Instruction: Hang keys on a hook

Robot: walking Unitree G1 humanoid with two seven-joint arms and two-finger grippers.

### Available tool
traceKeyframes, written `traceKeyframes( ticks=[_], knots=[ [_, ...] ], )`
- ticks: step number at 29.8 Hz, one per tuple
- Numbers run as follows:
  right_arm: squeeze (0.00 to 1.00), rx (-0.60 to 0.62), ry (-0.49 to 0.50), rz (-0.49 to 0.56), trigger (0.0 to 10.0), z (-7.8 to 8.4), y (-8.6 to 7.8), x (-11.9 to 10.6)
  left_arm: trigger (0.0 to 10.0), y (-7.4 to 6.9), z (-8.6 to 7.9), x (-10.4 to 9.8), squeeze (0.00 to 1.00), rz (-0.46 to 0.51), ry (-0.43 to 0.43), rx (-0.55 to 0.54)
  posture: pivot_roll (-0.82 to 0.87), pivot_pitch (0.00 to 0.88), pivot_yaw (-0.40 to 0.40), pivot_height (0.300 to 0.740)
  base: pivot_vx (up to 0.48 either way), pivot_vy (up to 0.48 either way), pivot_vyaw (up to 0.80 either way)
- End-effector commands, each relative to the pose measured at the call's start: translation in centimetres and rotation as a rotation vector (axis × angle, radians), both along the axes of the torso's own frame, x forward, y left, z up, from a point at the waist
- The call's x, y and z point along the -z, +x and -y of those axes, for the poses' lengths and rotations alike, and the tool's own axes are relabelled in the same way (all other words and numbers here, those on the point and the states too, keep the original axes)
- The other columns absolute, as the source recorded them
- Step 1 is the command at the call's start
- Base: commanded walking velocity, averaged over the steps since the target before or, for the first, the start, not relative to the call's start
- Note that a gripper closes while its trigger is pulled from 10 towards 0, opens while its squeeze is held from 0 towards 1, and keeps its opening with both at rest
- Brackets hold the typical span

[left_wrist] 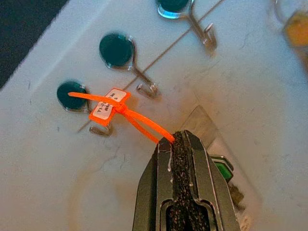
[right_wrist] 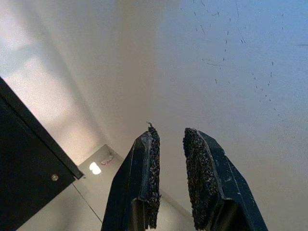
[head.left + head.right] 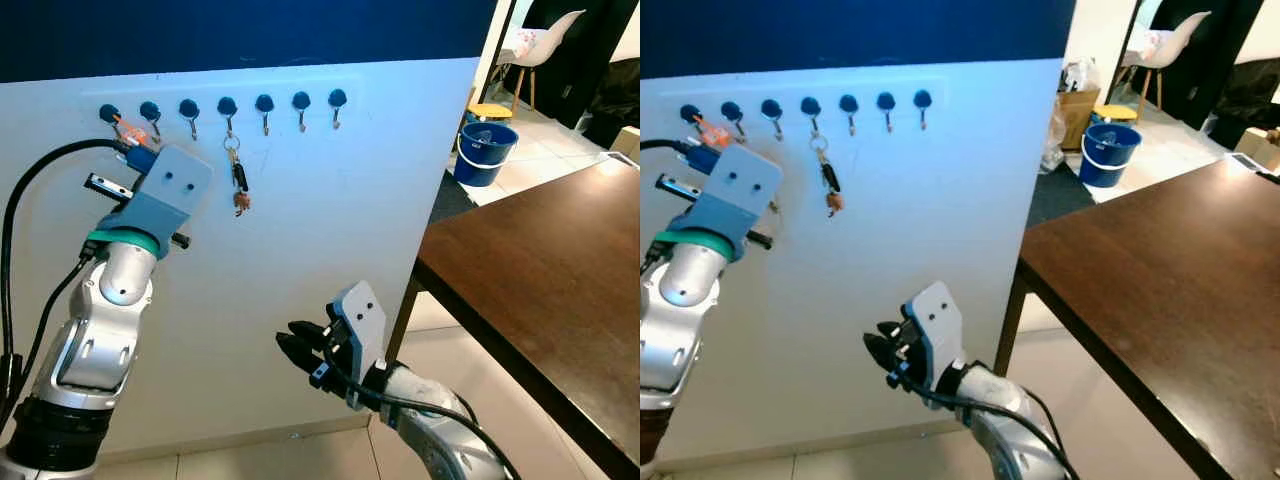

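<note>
up at the left end of the white wall panel [image 3: 300, 250], the left claw [image 1: 180, 139] is raised against the row of blue-capped hooks [image 3: 225, 108] and is clenched on a key set [image 1: 219, 168]. an orange zip tie [image 1: 130, 113] with a small white label [image 1: 109, 104] runs out from between the closed fingertips [image 1: 163, 154] and slants away from the claw toward the first hook [image 1: 72, 96] in the row, where its loose end lies over the blue cap and the metal hook below it. whether the tie is actually caught on the hook cannot be told. the tie's long axis runs diagonally between claw tip and hook, pulled fairly straight. just behind the fingers a green-topped key and a clear tag lie flat against the panel.

a second bunch of keys [image 3: 238, 180] hangs straight down from the fourth hook along, its long axis vertical.

the right claw [image 3: 300, 345] hangs low in front of the panel, well below the hooks, its two fingers [image 2: 144, 168] released with a narrow gap and nothing between them.

to the right stand a dark wooden counter [image 3: 560, 270] and, farther back, a blue bucket [image 3: 487, 152].
</note>
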State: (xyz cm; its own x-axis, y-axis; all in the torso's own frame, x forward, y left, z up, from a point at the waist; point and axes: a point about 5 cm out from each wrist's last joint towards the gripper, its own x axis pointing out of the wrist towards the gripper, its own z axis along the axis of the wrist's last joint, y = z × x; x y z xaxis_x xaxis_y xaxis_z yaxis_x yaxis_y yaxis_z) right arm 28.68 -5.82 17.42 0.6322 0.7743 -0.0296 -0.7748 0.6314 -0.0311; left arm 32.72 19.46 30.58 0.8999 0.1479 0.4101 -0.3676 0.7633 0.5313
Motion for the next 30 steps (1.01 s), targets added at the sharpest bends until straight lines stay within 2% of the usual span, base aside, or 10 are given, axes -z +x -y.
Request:
traceKeyframes(
  ticks=[1,4,9,14,17,23,25,26,29,30],
  knots=[
    [0.00,-0.017,0.005,-0.010,10.0,-0.3,-0.3,0.1,10.0,-0.3,-0.9,-0.6,0.00,0.016,-0.011,-0.034,-0.16,0.129,0.123,0.740,0.000,0.000,0.00],
    [0.00,-0.016,0.004,-0.013,10.0,-0.3,-0.3,0.1,10.0,-0.5,-1.3,-1.1,0.00,0.033,0.050,-0.055,-0.16,0.129,0.123,0.740,0.000,0.000,0.00],
    [0.00,-0.020,0.000,-0.017,10.0,-0.3,-0.5,0.3,10.0,-0.8,2.2,-0.1,0.00,-0.014,0.208,0.136,-0.16,0.129,0.123,0.740,0.000,0.000,0.00],
    [0.00,-0.027,-0.002,-0.016,10.0,-0.5,-0.6,0.3,10.0,-0.8,4.0,2.3,0.00,-0.126,0.254,0.226,-0.16,0.131,0.125,0.740,0.000,0.000,0.00],
    [0.00,-0.028,-0.005,-0.017,10.0,-0.5,-0.7,0.3,10.0,-0.8,4.2,2.9,0.00,-0.163,0.252,0.240,-0.16,0.131,0.125,0.740,0.000,0.000,0.00],
    [0.00,-0.026,-0.007,-0.017,10.0,-0.4,-0.6,0.3,10.0,-0.7,3.6,3.0,0.00,-0.179,0.234,0.209,-0.16,0.131,0.125,0.740,0.000,0.000,0.00],
    [0.00,-0.025,-0.006,-0.017,10.0,-0.4,-0.6,0.3,10.0,-0.5,2.2,2.3,0.00,-0.153,0.182,0.121,-0.16,0.131,0.125,0.740,0.000,0.000,0.00],
    [0.00,-0.025,-0.006,-0.017,10.0,-0.4,-0.6,0.3,10.0,-0.5,2.2,2.3,0.00,-0.153,0.182,0.121,-0.16,0.131,0.125,0.740,0.000,0.000,0.00],
    [0.00,-0.027,-0.003,-0.015,10.0,-0.5,-0.6,0.2,10.0,-0.2,-1.3,0.9,0.00,-0.132,0.107,-0.058,-0.16,0.132,0.128,0.740,0.000,0.000,0.00],
    [0.00,-0.027,-0.003,-0.015,10.0,-0.5,-0.6,0.2,10.0,-0.2,-1.3,0.9,0.00,-0.132,0.107,-0.058,-0.16,0.132,0.128,0.740,0.000,0.000,0.00]
  ],
)
